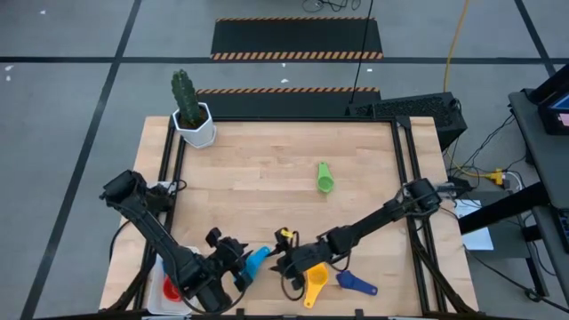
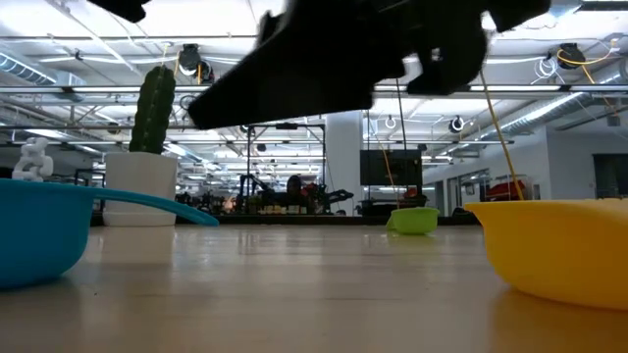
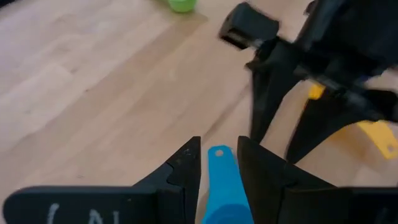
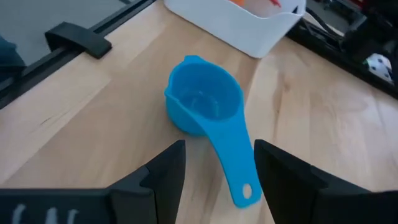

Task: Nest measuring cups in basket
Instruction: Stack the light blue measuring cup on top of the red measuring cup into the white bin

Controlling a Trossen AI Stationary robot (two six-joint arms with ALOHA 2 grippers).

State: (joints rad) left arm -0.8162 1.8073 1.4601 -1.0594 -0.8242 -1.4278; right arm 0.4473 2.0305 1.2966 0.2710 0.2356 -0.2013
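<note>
A light blue measuring cup (image 4: 205,99) rests on its base on the table near the front edge (image 1: 256,260), its handle (image 4: 239,168) pointing at my right gripper. My right gripper (image 4: 217,149) stands open, its fingers on either side of the handle end, apart from it. My left gripper (image 1: 238,267) hovers open over the same cup (image 3: 219,180), slanting down. The white basket (image 1: 158,276) at the front left holds a red cup (image 1: 170,289). The yellow (image 1: 316,283) and dark blue (image 1: 357,284) cups lie near the front edge, and the green cup (image 1: 324,178) at mid-table.
A cactus in a white hexagonal pot (image 1: 196,124) stands at the far left corner. Black rails run along the table's left and right sides. Bare wood lies between the green cup and the grippers. My right arm (image 3: 323,56) stretches low across the front right.
</note>
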